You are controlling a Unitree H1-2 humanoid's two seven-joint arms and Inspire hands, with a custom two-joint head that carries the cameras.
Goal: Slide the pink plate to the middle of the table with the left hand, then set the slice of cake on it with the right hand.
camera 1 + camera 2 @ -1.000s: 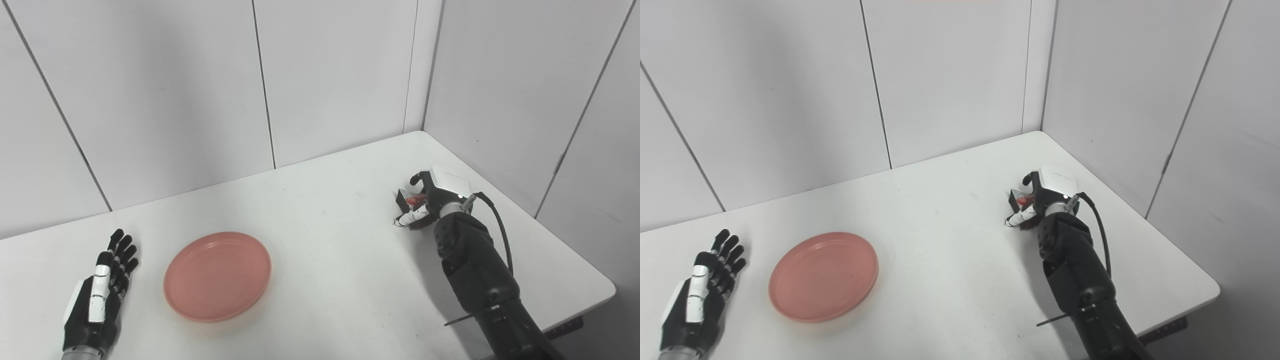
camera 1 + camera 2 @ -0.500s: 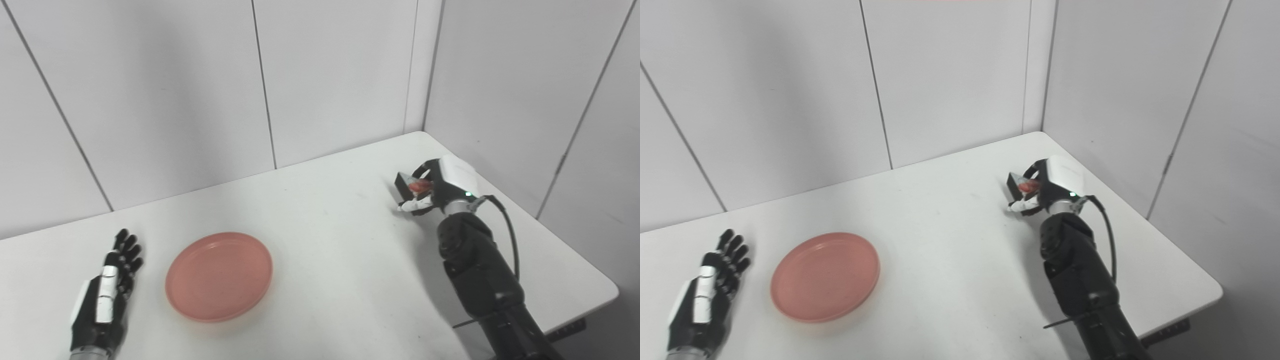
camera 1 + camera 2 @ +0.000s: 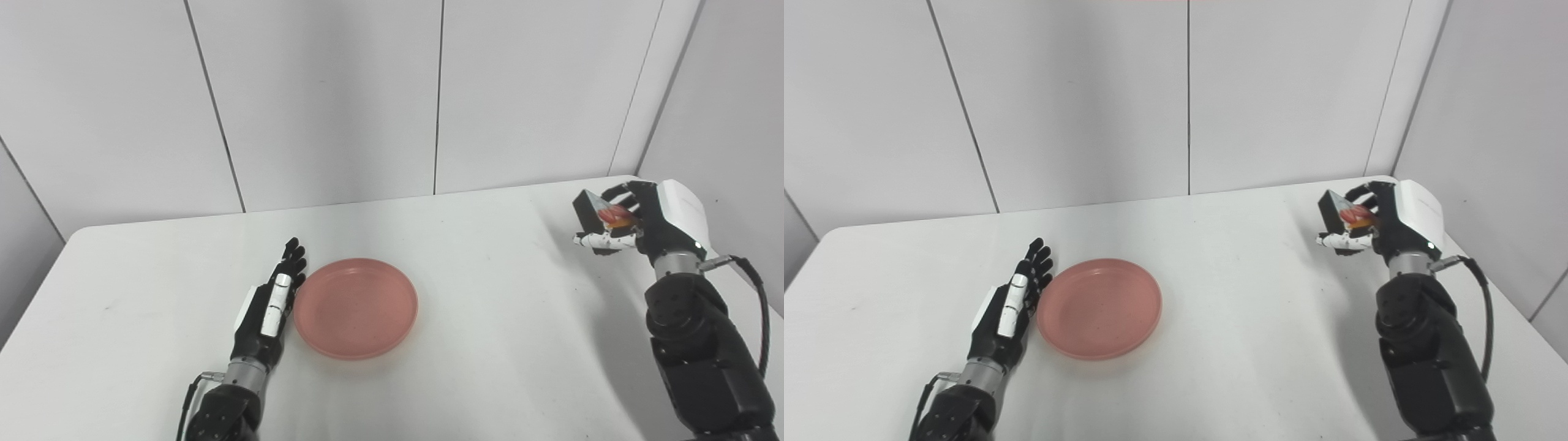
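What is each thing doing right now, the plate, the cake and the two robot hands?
pink plate: empty, flat on the table.
slice of cake: held above the table.
left hand: open, beside the plate's left rim.
right hand: shut on the cake.

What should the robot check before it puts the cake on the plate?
1. The dark wedge-shaped slice of cake with red topping is held in the right hand: ok.
2. The slice is lifted off the white table: ok.
3. The round pink plate is bare, with room for the slice: ok.
4. The plate sits near the middle of the table: ok.
5. The left hand is away from the plate: not ok, its flat open fingers lie right beside the rim.
6. Nothing stands on the table between the slice and the plate: ok.
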